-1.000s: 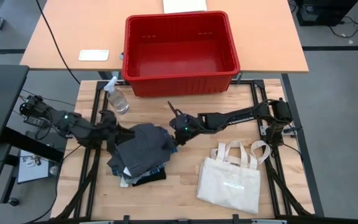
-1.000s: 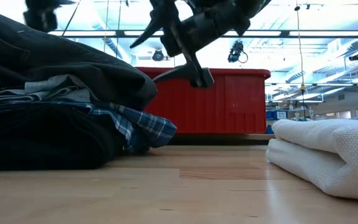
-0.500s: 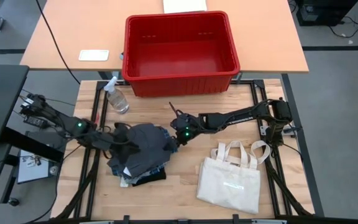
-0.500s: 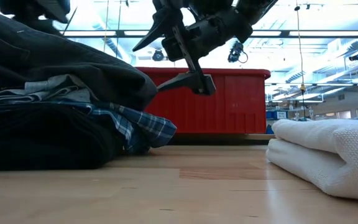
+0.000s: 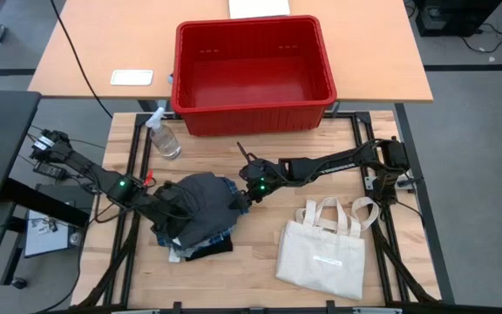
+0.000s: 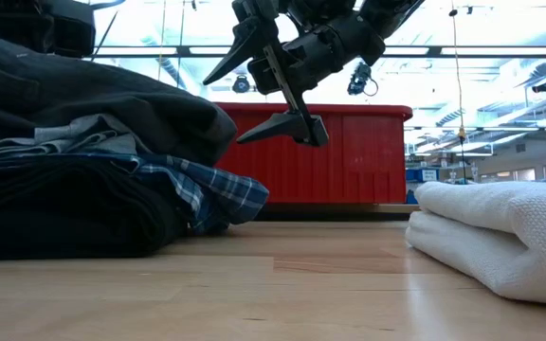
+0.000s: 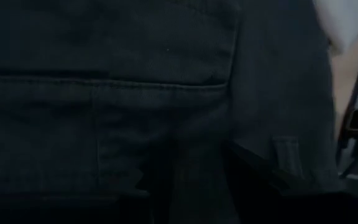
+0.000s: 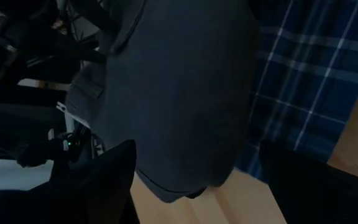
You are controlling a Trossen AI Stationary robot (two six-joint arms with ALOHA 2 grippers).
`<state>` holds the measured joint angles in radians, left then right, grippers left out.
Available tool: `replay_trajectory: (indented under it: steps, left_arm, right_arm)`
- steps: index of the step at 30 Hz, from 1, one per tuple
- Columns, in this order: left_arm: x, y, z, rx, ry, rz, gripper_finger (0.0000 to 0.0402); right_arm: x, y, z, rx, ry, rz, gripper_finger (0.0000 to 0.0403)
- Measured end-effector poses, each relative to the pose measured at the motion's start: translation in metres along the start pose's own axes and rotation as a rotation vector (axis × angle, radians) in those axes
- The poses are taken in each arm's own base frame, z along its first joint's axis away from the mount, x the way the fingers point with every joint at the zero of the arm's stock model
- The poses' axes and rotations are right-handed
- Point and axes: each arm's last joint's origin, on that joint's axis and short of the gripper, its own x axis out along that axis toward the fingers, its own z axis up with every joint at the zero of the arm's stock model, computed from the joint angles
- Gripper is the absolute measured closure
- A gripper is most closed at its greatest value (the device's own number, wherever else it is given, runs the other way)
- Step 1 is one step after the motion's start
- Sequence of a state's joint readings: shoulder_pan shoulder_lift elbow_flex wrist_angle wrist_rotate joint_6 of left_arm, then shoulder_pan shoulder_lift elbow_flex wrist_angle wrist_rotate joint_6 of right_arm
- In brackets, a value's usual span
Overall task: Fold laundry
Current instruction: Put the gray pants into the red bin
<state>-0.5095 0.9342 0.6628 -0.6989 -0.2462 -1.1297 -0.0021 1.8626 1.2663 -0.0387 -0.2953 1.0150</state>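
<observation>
The laundry is a pile at the table's left middle. A dark grey garment [image 5: 200,199] lies on top, over a light grey one [image 6: 83,133], a blue-and-white plaid one [image 6: 221,194] and a black one [image 6: 64,213] at the bottom. My left gripper [image 5: 171,208] is at the pile's left side, part open over the dark grey garment, which fills the left wrist view [image 7: 166,93]. My right gripper [image 6: 254,104] hangs open above the table just right of the pile, touching nothing; its fingers frame the dark grey hem [image 8: 185,124] and the plaid [image 8: 303,93]. My left gripper is at the dark grey garment's left part [image 5: 181,209], holding nothing, coming slanting down from the table's left. The fingers show, dark and apart, over the cloth. The garment lies slack on the pile.
A cream tote bag [image 5: 321,253] lies flat at the near right. A red bin [image 5: 251,70] stands past the far edge, a spray bottle [image 5: 164,135] at the far left. Bare wood [image 5: 260,244] shows between pile and bag.
My left gripper has gone down and toward the table's near edge, tipping more steeply downward. The dark grey garment already lay on the pile before and has hardly changed. My right gripper has opened a little wider, staying in place.
</observation>
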Motion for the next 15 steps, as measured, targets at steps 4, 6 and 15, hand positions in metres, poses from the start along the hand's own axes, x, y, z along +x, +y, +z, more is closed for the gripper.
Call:
replay_trajectory:
  steps: [4, 6, 15]
  left_arm:
    - [0.006, -0.001, -0.001, 0.027, 0.023, 0.024, 0.0258]
    - [0.007, -0.002, -0.002, 0.03, 0.038, 0.026, 0.0258]
    - [0.007, -0.003, -0.007, 0.05, 0.054, 0.024, 0.0258]
  right_arm:
    - [0.002, 0.004, -0.008, -0.005, 0.023, 0.007, 0.0056]
    - [0.004, 0.007, -0.012, -0.005, 0.034, 0.008, 0.0056]
    - [0.007, 0.01, -0.023, 0.06, 0.033, -0.022, 0.0048]
